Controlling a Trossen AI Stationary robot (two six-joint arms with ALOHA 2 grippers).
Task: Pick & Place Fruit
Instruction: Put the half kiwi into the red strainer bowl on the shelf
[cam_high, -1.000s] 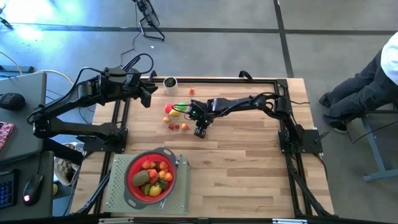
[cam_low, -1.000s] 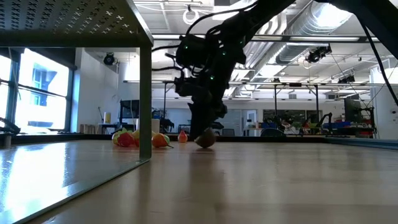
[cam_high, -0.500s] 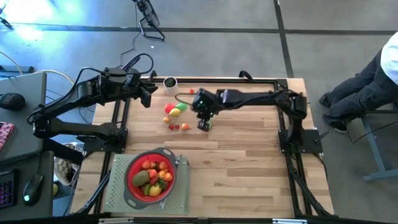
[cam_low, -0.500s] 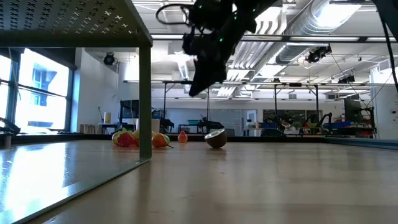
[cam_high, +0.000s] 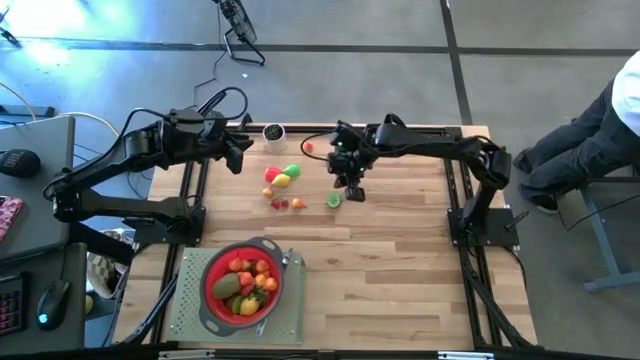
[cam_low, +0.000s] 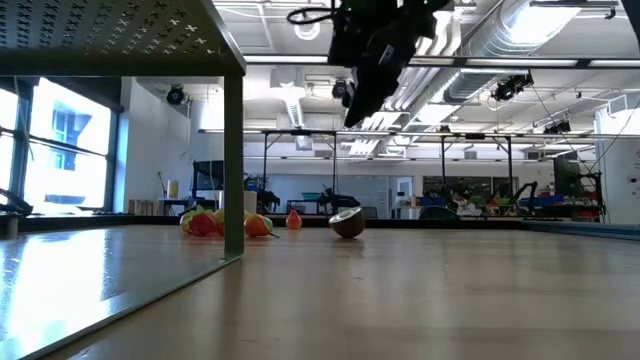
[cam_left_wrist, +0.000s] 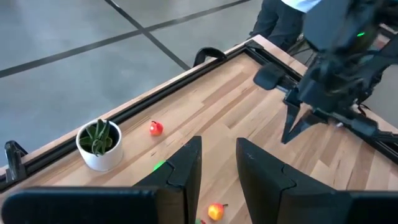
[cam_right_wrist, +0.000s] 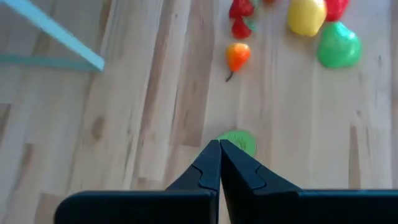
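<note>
Above the middle of the worktop, toward its far half, we see the right end effector raised clear of the wood, its fingers pressed fully together and holding nothing. In the low view the same end effector hangs high over the surface. Just at its 7 o'clock in the high view lies a halved green fruit, cut face up; from table height this fruit shows a brown rounded underside, and the right wrist view places it directly beyond the closed fingertips.

At 9 o'clock from that half, we note a loose cluster of fruit: a red, a yellow and a green piece touching one another, with small red and orange pieces just beside them toward the near edge. A single red fruit rests near the far rail, at 3 o'clock from a small potted plant.

At the near left, a red strainer with a grey rim sits on a pale perforated tray; we see it already filled with orange, yellow, green and brown fruit.

The left end effector waits over the far left corner, its fingers narrowly parted and empty.
</note>
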